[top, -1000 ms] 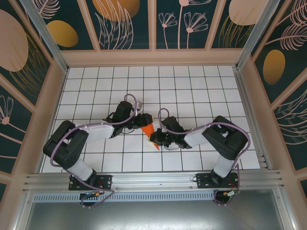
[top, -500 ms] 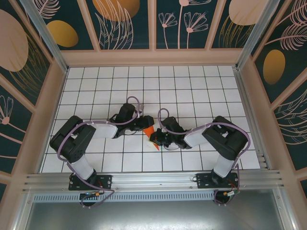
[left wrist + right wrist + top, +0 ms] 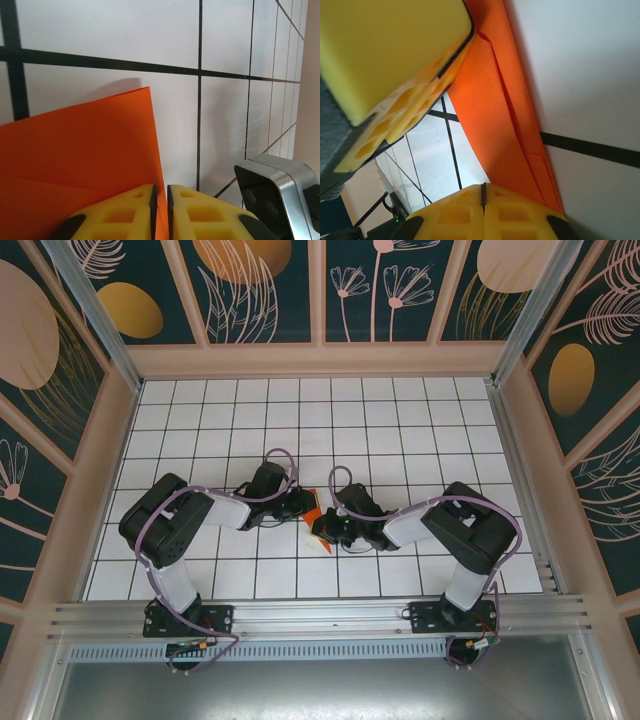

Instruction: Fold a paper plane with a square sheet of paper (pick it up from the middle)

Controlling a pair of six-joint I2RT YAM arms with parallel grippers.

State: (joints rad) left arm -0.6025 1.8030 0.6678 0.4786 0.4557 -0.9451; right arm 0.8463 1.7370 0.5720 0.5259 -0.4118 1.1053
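From above, the left arm reaches in from the left side of the white tiled tabletop with black grid lines (image 3: 400,430). The left gripper (image 3: 303,508) ends just left of the table's middle. It meets a piece of thin, bright orange paper (image 3: 313,514), folded down to a small pointed shape. The orange paper sits between the two tools, a little nearer the bases than the table's centre.

In the left wrist view, the left gripper (image 3: 161,189) has its yellow ribbed fingers (image 3: 120,210) drawn almost together. Only a thin slot is left between them, and the edge of the orange paper (image 3: 75,150) runs down into that slot, and the tool is still closing on the sheet. The paper spreads up and to the left over the fingers. It shows a crease and throws a soft shadow on the tiles behind. At the lower right stands a silver and black housing (image 3: 277,195), near the fingers.

To the right, the right gripper (image 3: 322,530) faces the left one across the paper. In the right wrist view, the right gripper (image 3: 483,187) has its yellow pads (image 3: 520,212) pressed flat together with no gap. The lower edge of the layered orange paper (image 3: 490,105) comes down to that seam and appears to be pinched there. One of the left gripper's yellow fingers (image 3: 385,50) looms at the upper left, touching the same sheet.
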